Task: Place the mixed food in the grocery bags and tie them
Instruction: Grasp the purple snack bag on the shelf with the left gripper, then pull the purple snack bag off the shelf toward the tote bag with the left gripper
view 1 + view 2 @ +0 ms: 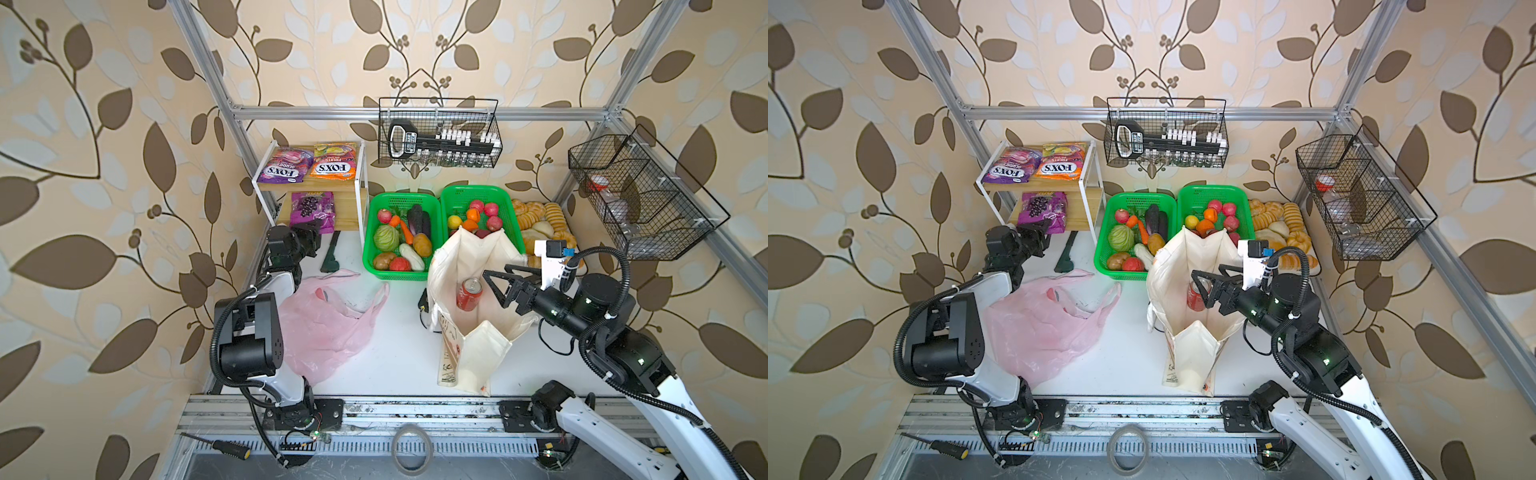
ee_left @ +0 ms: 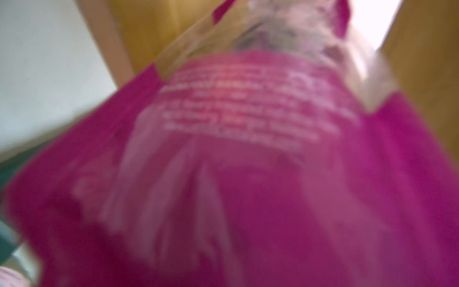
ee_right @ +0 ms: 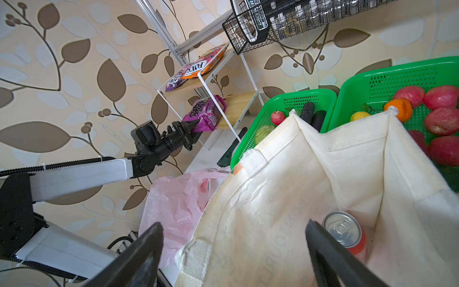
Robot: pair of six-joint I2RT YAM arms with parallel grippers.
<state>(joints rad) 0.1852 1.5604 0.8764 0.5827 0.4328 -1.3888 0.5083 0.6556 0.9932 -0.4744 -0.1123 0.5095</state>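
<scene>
The left gripper (image 3: pixel 197 128) is at the grape packet (image 3: pixel 207 113) on the low shelf (image 1: pixel 347 208), ten o'clock on the surface (image 1: pixel 399 332). I cannot tell if its jaws hold it. Next: lift it into the pink bag (image 1: pixel 324 328) at nine o'clock. The right gripper (image 1: pixel 494 289), jaws wide apart, hangs over the cloth bag (image 1: pixel 478 349) with the red can (image 1: pixel 469 293).

**Leaf-Papered Booth in Soft, Even Light**

Built around a white-framed two-tier shelf (image 1: pixel 347 208) with wooden boards, set on a white tabletop (image 1: pixel 399 345). Walled behind and beside the shelf by beige wallpaper (image 1: pixel 104 124) with brown leaves, edged with aluminium bars (image 1: pixel 311 112). Hung right of the shelf with a black wire basket (image 1: pixel 384 120), farther right a second wire basket (image 1: pixel 681 199).
</scene>
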